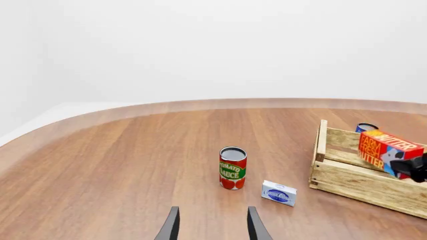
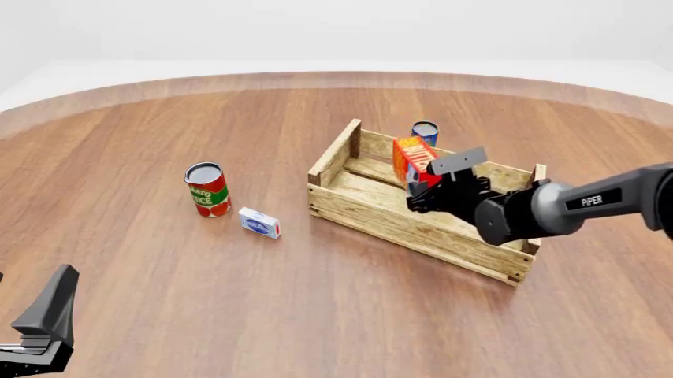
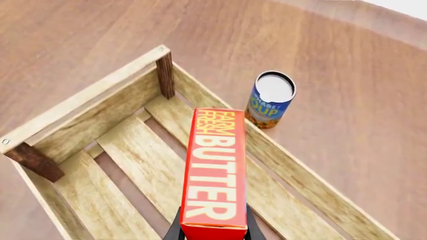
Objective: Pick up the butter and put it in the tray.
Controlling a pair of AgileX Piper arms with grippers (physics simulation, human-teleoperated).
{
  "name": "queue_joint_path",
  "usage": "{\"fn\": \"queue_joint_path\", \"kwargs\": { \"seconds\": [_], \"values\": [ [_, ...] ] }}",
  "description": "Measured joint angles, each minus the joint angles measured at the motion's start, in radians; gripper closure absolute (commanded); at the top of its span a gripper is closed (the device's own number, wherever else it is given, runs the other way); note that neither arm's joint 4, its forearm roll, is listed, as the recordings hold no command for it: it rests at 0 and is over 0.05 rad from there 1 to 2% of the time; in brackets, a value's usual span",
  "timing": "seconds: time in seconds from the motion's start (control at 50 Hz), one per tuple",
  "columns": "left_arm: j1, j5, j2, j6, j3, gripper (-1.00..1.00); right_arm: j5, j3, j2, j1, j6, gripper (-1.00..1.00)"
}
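The butter point(image 2: 414, 160), a red-orange carton with white lettering, hangs over the inside of the tray point(image 2: 392, 224), near its far side. My right gripper point(image 2: 425, 191) is shut on the carton's near end. In the right wrist view the butter point(image 3: 215, 170) points out from the fingers above the slatted floor of the tray point(image 3: 87, 96). The left wrist view shows the butter point(image 1: 389, 146) over the tray point(image 1: 359, 183) from the side. My left gripper point(image 1: 213, 227) is open and holds nothing, low at the near left of the table point(image 2: 40, 321).
A red tomato sauce can point(image 2: 207, 190) stands left of the tray, with a small blue-and-white box point(image 2: 258, 223) lying beside it. A blue soup can point(image 2: 425, 131) stands just beyond the tray's far wall.
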Motion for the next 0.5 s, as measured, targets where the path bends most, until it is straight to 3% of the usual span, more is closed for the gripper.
{"fn": "queue_joint_path", "kwargs": {
  "seconds": [0.4,0.42,0.5],
  "values": [
    [0.000,0.000,0.000,0.000,0.000,-1.00,0.011,-0.010,0.017,-0.005,0.006,1.00],
    [0.000,0.000,0.000,0.000,0.000,-1.00,0.011,-0.010,0.017,-0.005,0.007,-1.00],
    [0.000,0.000,0.000,0.000,0.000,-1.00,0.013,-0.020,0.016,-0.008,0.016,-1.00]
  ]
}}
